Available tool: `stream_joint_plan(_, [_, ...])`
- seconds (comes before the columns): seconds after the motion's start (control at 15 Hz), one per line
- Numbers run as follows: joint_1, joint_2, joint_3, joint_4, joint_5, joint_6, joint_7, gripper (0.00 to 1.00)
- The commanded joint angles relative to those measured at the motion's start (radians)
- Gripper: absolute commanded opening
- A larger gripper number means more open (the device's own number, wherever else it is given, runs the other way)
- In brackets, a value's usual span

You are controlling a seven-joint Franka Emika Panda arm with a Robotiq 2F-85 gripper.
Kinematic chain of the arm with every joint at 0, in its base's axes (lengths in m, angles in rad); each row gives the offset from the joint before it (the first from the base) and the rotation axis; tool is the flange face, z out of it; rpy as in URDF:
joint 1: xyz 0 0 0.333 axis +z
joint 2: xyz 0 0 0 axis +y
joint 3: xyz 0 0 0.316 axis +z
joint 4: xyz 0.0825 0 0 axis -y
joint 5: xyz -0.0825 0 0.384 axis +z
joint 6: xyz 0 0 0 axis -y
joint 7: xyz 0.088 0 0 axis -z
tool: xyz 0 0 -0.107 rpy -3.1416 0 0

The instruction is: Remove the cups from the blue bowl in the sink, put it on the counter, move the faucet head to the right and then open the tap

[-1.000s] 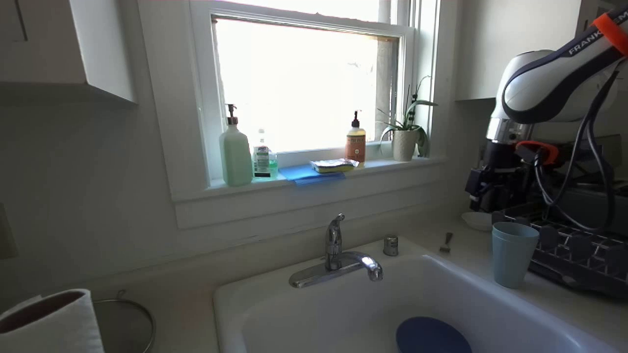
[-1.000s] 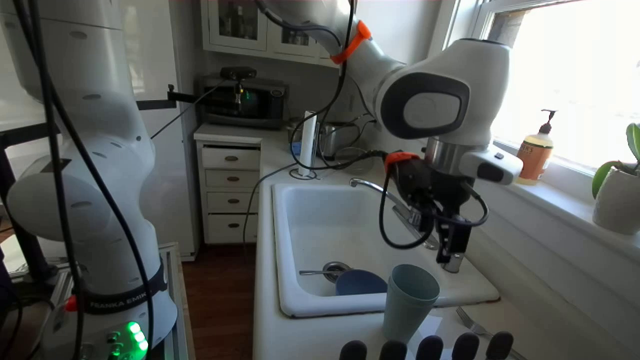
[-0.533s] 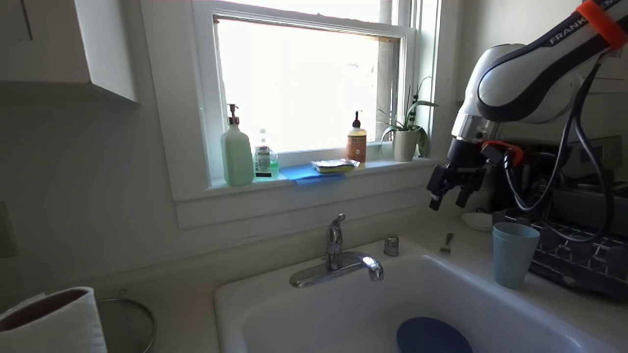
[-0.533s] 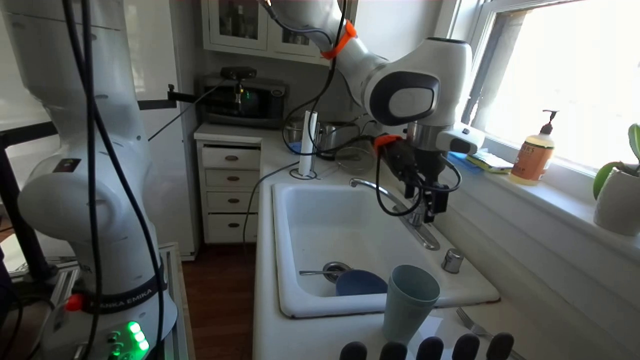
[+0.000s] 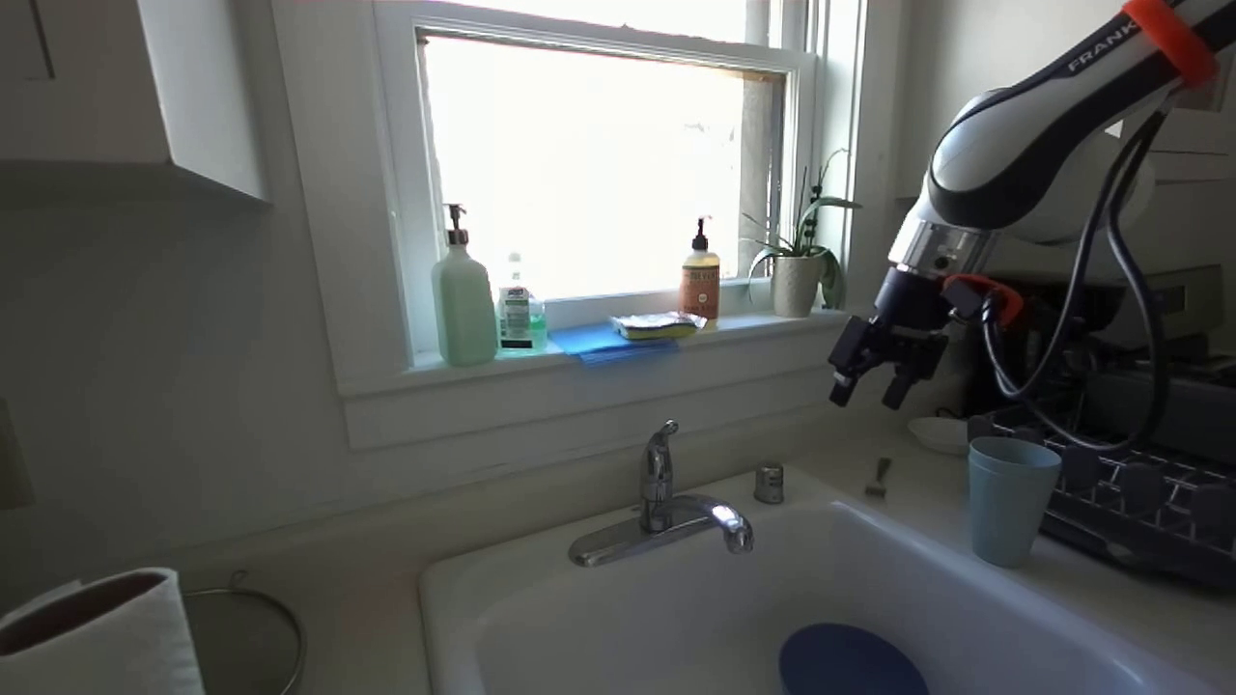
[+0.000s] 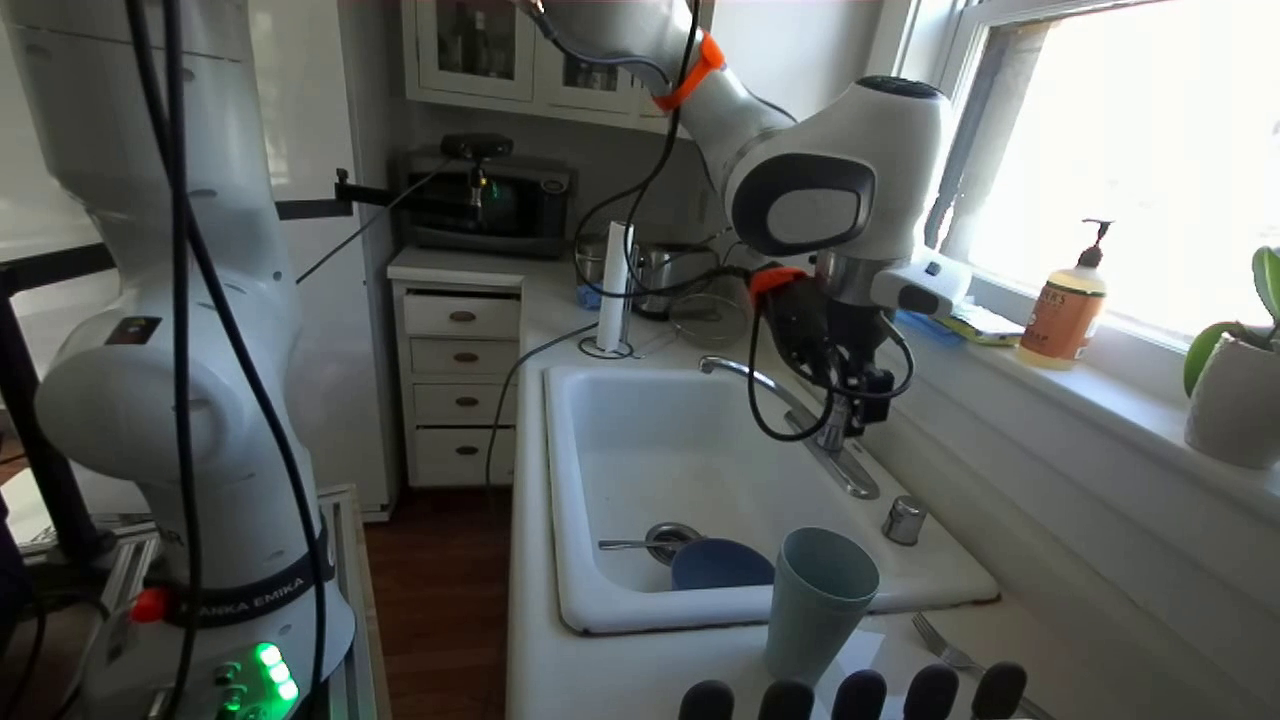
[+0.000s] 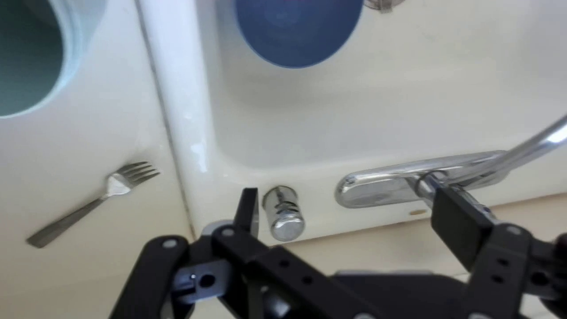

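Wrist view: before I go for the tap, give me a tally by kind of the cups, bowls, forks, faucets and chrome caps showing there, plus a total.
Cup: 1 visible; whether another is nested inside, I can't tell
Blue bowl: 1
Fork: 1
Faucet: 1
Chrome cap: 1
Total: 5 visible

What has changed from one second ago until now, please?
In an exterior view, the gripper has moved left in the picture, toward the faucet. It is open and holds nothing; I see nothing taken hold of or let go. The faucet, the pale blue cup, the fork on the counter and the blue bowl in the sink stayed as they were.
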Motion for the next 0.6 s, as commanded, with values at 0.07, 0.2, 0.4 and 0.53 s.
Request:
stream_joint_plan(0.07, [0.049, 0.052, 0.071, 0.063, 0.349, 0.076, -0.206, 1.0])
stream_joint_plan(0.2, [0.06, 0.08, 0.106, 0.108, 0.502, 0.068, -0.325, 1.0])
stream_joint_plan(0.4, [0.062, 0.128, 0.148, 0.185, 0.691, -0.01, -0.496, 1.0])
stream_joint_plan(0.53, [0.058, 0.166, 0.157, 0.228, 0.718, -0.117, -0.531, 1.0])
